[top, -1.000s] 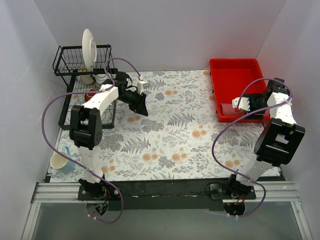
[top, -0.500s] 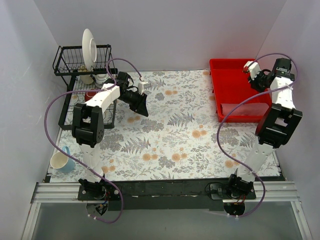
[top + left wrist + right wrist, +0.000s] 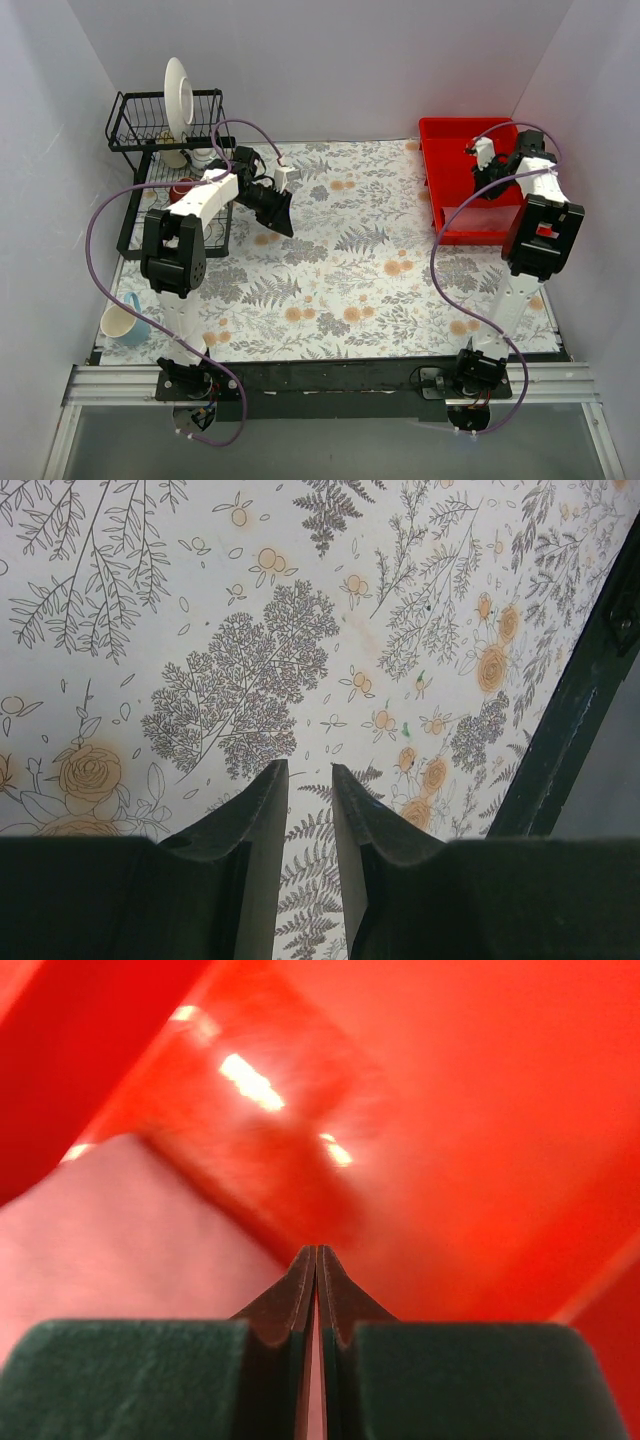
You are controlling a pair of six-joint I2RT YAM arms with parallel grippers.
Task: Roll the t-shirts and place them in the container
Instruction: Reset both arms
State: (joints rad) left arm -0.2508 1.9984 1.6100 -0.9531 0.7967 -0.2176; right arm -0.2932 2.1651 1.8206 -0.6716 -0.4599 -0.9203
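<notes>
The t-shirt (image 3: 480,216) lies as a pale dusty-red heap in the near part of the red tray (image 3: 455,130). In the right wrist view it is the soft pink surface (image 3: 120,1240) at the lower left, against the tray's glossy wall (image 3: 480,1110). My right gripper (image 3: 317,1249) is shut, its tips meeting right at the shirt's edge, and I see no cloth between them. From above, that gripper (image 3: 489,187) points down into the tray. My left gripper (image 3: 310,768) hovers over the floral tablecloth (image 3: 250,680) at the back left (image 3: 278,212), open by a narrow gap, holding nothing.
A black dish rack (image 3: 165,130) with an upright white plate (image 3: 178,95) stands at the back left, close behind the left gripper. A blue-and-white mug (image 3: 122,322) lies at the table's near left edge. A black bar (image 3: 575,730) crosses the left wrist view's right side.
The right gripper was open low over the shirt, then swung to the tray's far end, still open; now it is shut and points down into the tray again. The left arm has barely shifted.
</notes>
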